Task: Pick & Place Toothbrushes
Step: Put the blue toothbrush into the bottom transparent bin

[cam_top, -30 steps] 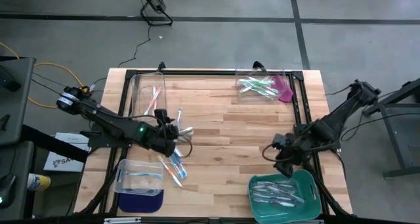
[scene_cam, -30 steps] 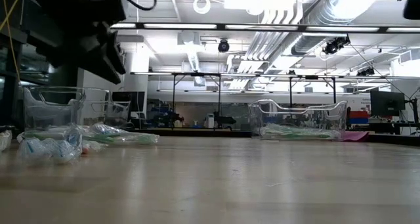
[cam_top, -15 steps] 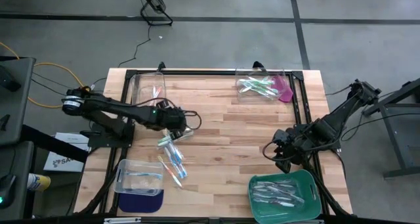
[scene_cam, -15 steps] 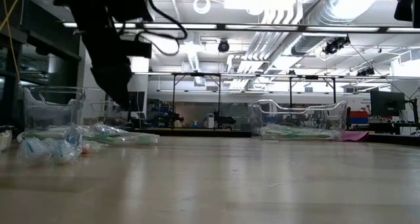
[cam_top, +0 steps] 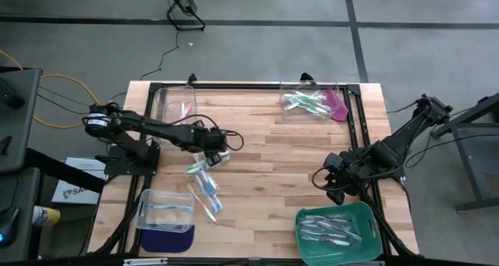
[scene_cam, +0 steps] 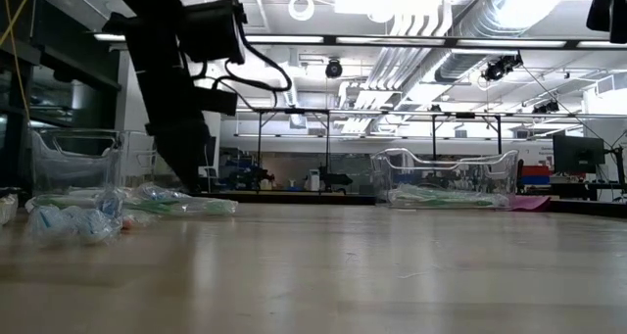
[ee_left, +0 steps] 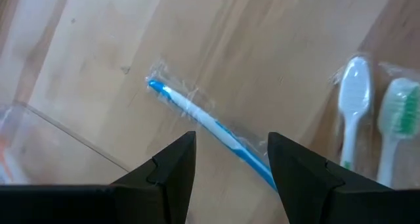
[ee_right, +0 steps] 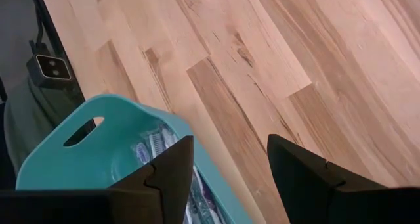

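From the low view, the loose toothbrushes (scene_cam: 118, 205) on the table read only as a crinkled, shiny heap of wrappers, with no single brush told apart, and the left arm shows merely as a dark mass hanging in front of them. Its fingertips are within the frame there. In the high view the left gripper (cam_top: 219, 151) covers whatever lies directly below it, so the grip cannot be read from above.

The left wrist view settles it: the two dark fingers (ee_left: 172, 168) stand apart with nothing between them, released, over a blue toothbrush (ee_left: 210, 127) that lies flat on the wooden table (cam_top: 265, 180) in a clear, creased wrapper. Its lower end runs behind one finger and is lost. Beside it lie a white brush (ee_left: 352, 92) and a green-bristled one (ee_left: 396, 115), the first partly hidden by the gripper, the other partly cut by the frame edge.

The toothbrushes are thin and opaque-handled. Several lie scattered mid-table (cam_top: 207, 189); others rest in the clear bin (cam_top: 174, 102) at the far left, the clear bin (cam_top: 312, 102) at the far right, the near-left clear bin (cam_top: 165, 211), and the green tray (cam_top: 366, 219).

The right gripper (cam_top: 334, 182) waits near the tray, its fingers (ee_right: 172, 171) spread and empty.
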Action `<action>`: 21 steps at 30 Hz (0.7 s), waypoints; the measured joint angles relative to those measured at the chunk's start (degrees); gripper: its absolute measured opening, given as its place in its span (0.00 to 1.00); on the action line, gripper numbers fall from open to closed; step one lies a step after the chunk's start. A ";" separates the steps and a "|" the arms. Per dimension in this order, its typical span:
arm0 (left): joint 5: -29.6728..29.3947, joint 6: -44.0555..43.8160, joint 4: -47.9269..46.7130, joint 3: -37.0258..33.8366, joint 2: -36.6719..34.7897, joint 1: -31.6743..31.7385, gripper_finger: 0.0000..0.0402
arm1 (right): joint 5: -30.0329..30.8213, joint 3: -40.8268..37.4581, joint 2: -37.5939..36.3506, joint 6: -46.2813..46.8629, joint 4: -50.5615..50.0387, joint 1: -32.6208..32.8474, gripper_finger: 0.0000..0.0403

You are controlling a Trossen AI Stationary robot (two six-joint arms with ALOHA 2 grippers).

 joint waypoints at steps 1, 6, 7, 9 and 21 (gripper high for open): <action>0.00 0.00 0.01 0.00 0.48 0.00 0.45 | 0.00 0.00 0.00 0.03 0.00 0.00 0.47; -0.86 -0.12 0.18 0.00 3.22 -0.02 0.45 | 0.17 0.00 0.00 0.09 0.04 0.00 0.47; -1.49 -0.25 0.20 0.00 3.69 -0.02 0.45 | 0.17 0.00 0.00 0.11 0.06 0.00 0.47; -1.57 -0.38 0.27 0.00 4.41 0.00 0.45 | 0.17 0.00 0.00 0.11 0.08 0.00 0.47; 0.20 -0.22 0.44 0.04 5.27 -0.02 0.36 | 0.17 0.00 0.00 0.13 0.12 0.00 0.47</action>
